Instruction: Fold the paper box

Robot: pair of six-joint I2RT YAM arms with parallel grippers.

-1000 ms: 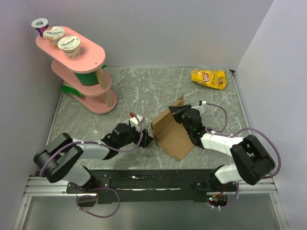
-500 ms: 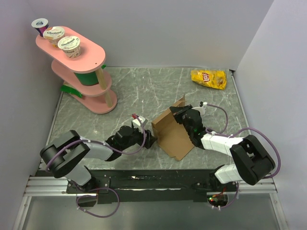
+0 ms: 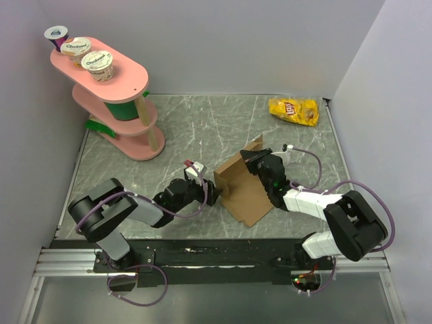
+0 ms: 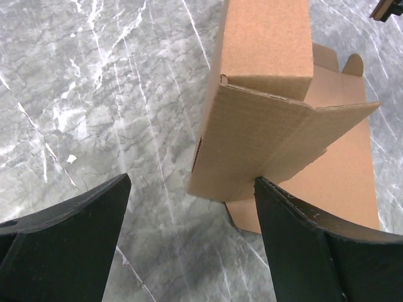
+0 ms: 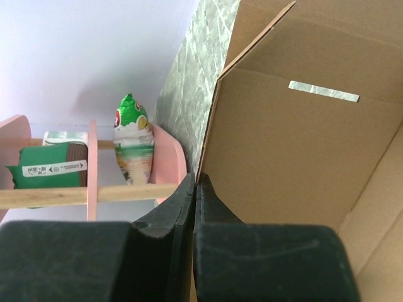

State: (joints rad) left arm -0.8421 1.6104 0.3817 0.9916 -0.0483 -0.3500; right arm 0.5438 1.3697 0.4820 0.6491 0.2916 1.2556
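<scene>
The paper box [image 3: 241, 187] is a brown cardboard sheet with raised flaps, lying mid-table. In the left wrist view it [image 4: 267, 119] shows one wall folded up with a flap bent across. My left gripper [image 3: 212, 195] is open at the box's left edge; in its wrist view [image 4: 192, 189] the right fingertip [image 4: 277, 201] touches the folded flap and the left one stands on bare table side. My right gripper [image 3: 251, 156] is shut on the edge of an upright flap [image 5: 296, 145] at the box's far right side, the cardboard pinched between the fingers [image 5: 189, 195].
A pink tiered stand [image 3: 115, 94] with cups on top stands at the back left; its shelves show in the right wrist view [image 5: 94, 163]. A yellow chip bag [image 3: 293, 110] lies at the back right. The table is grey marble [image 3: 202, 128].
My left arm has slid right, bringing its open gripper up against the box's left edge. The right gripper and the box have barely moved.
</scene>
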